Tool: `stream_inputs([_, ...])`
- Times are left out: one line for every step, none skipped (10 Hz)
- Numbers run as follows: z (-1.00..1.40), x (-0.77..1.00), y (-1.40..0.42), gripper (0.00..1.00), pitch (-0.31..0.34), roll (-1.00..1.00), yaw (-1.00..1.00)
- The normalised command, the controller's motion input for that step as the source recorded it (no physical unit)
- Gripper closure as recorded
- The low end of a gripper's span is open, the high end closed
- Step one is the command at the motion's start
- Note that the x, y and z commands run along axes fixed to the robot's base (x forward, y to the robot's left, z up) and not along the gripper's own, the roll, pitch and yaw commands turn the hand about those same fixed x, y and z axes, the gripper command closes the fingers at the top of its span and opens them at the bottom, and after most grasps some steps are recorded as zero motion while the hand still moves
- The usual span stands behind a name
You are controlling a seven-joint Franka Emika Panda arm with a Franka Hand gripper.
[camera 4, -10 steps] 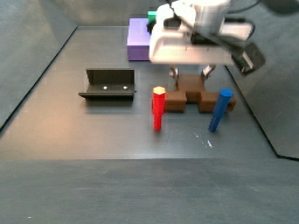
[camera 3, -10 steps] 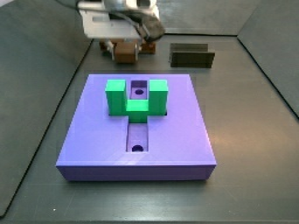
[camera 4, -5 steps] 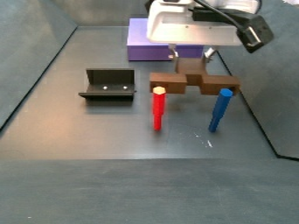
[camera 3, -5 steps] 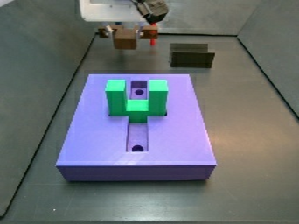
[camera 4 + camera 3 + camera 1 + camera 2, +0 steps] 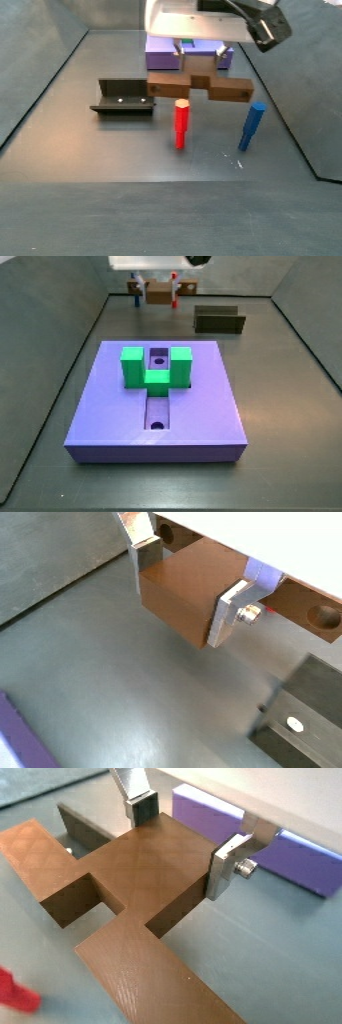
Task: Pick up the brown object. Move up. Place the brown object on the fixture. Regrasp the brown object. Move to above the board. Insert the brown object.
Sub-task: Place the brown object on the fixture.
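The brown object [image 5: 201,86] hangs clamped by its stem in the pincer [image 5: 181,840], clear of the floor, its bar level. The fixture [image 5: 122,98] sits beside it, recess open, apparently the next stop. The board [image 5: 158,402] lies well apart.

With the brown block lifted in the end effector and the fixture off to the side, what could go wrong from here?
1. The end effector grips only the stem of the brown object, with the long bar overhanging on both sides; it may twist in the grasp while moving.
2. The red peg and blue peg stand near the bar; a low sideways move toward the fixture might clip the red one.
3. The fixture's recess looks narrow, so a tilted block may land askew.
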Motion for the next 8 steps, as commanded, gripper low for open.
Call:
stream_inputs([0.11,0.7,0.0,1.0,-0.009,-1.0,-0.08])
stream_inputs([0.07,0.68,0.0,1.0,0.0,-1.0,-0.07])
stream_inputs([0.07,0.68,0.0,1.0,0.0,-1.0,-0.07])
stream_inputs([0.06,0.68,0.0,1.0,0.0,-1.0,-0.07])
stream_inputs([0.06,0.67,0.0,1.0,0.0,-1.0,-0.07])
stream_inputs([0.06,0.67,0.0,1.0,0.0,-1.0,-0.07])
stream_inputs([0.06,0.67,0.0,1.0,0.0,-1.0,-0.07])
stream_inputs([0.06,0.67,0.0,1.0,0.0,-1.0,-0.07])
